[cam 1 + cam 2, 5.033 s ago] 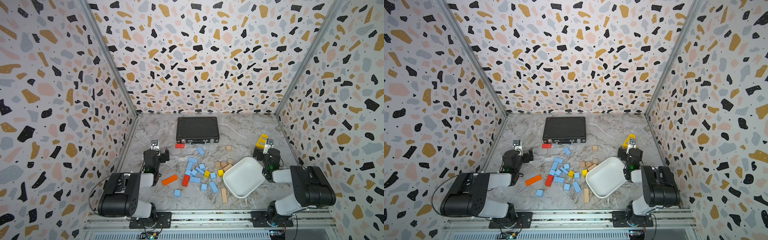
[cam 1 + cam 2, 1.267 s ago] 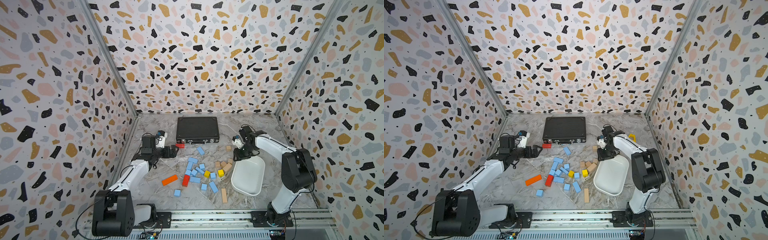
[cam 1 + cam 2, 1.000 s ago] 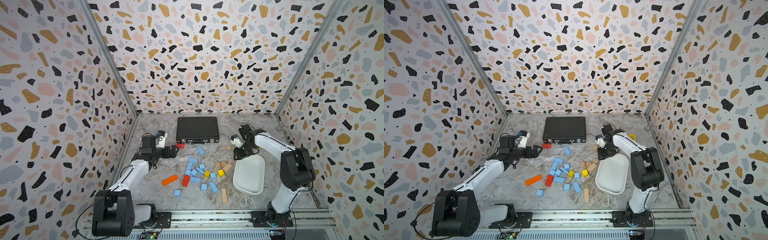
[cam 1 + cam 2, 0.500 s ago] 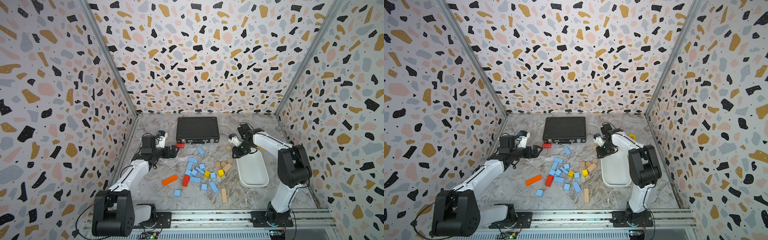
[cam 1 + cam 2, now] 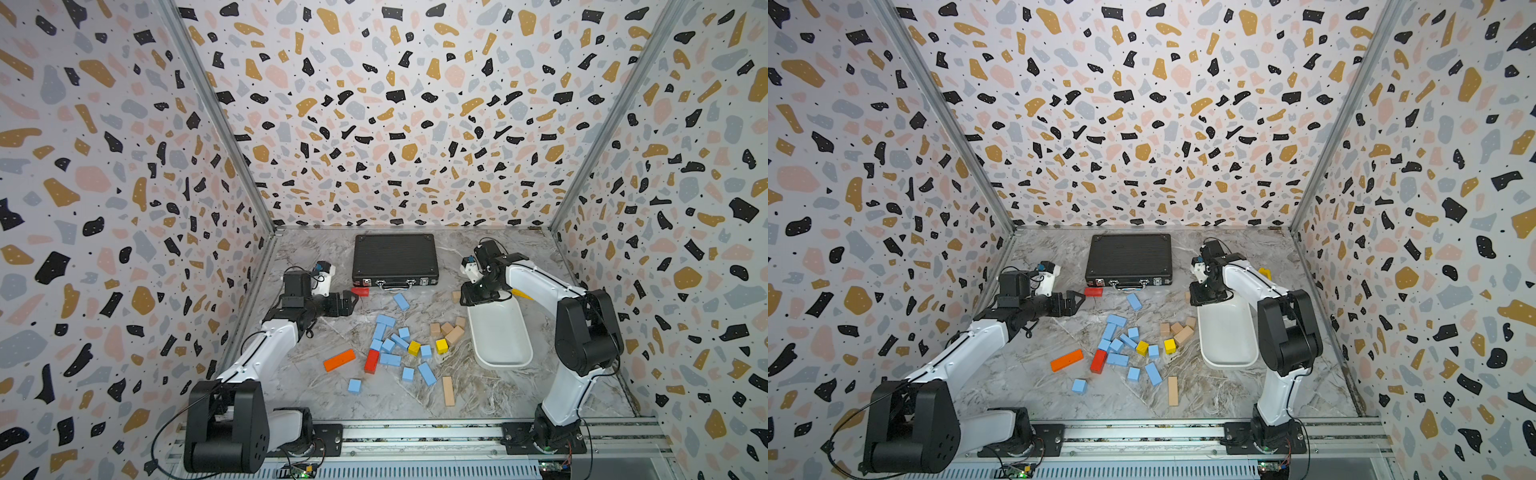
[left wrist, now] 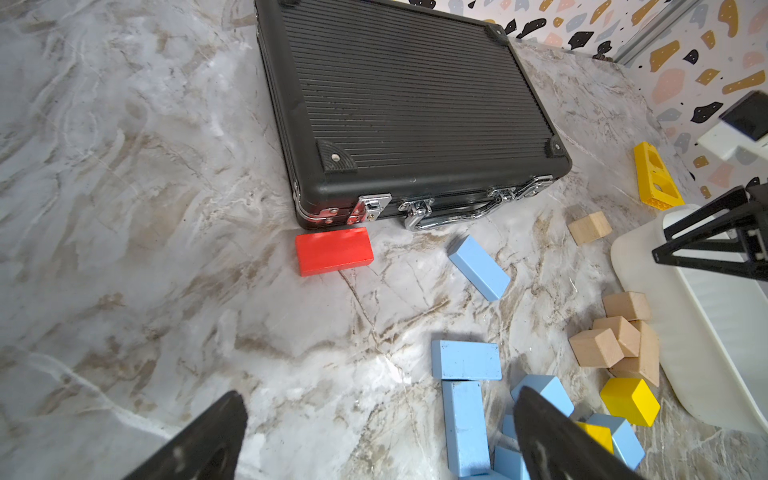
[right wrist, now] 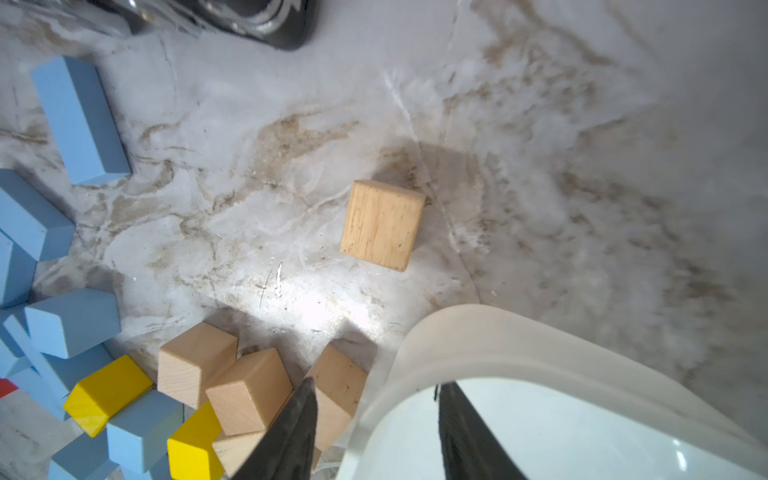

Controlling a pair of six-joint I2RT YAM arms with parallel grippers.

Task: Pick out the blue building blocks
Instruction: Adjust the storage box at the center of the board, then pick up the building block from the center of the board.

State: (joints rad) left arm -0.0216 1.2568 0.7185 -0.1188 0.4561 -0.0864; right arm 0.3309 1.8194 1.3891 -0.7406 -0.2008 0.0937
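The blue building blocks (image 5: 390, 345) (image 5: 1121, 340) lie scattered mid-table, mixed with other colours; the wrist views show some of them (image 6: 465, 359) (image 7: 79, 120). My left gripper (image 5: 353, 297) (image 5: 1077, 301) (image 6: 380, 399) hovers open and empty over bare table, between a red block by the case and the blue pile. My right gripper (image 5: 471, 297) (image 5: 1204, 299) (image 7: 376, 386) stands open astride the far rim of a white tray (image 5: 498, 332) (image 5: 1227, 332) (image 7: 498, 328). One finger is inside the tray and one outside, with a gap on each side of the rim.
A shut black case (image 5: 395, 257) lies at the back with a red block (image 5: 359, 292) in front of it. Orange (image 5: 339, 360), red (image 5: 372, 360), yellow (image 5: 441, 345) and tan blocks (image 5: 449, 330) lie among the blue ones. A yellow piece (image 6: 654, 178) sits behind the right arm.
The right arm has swung the white tray round so it lies lengthwise beside the tan blocks. Its jaws have then widened off the rim. The left arm has reached inward toward the red block by the case.
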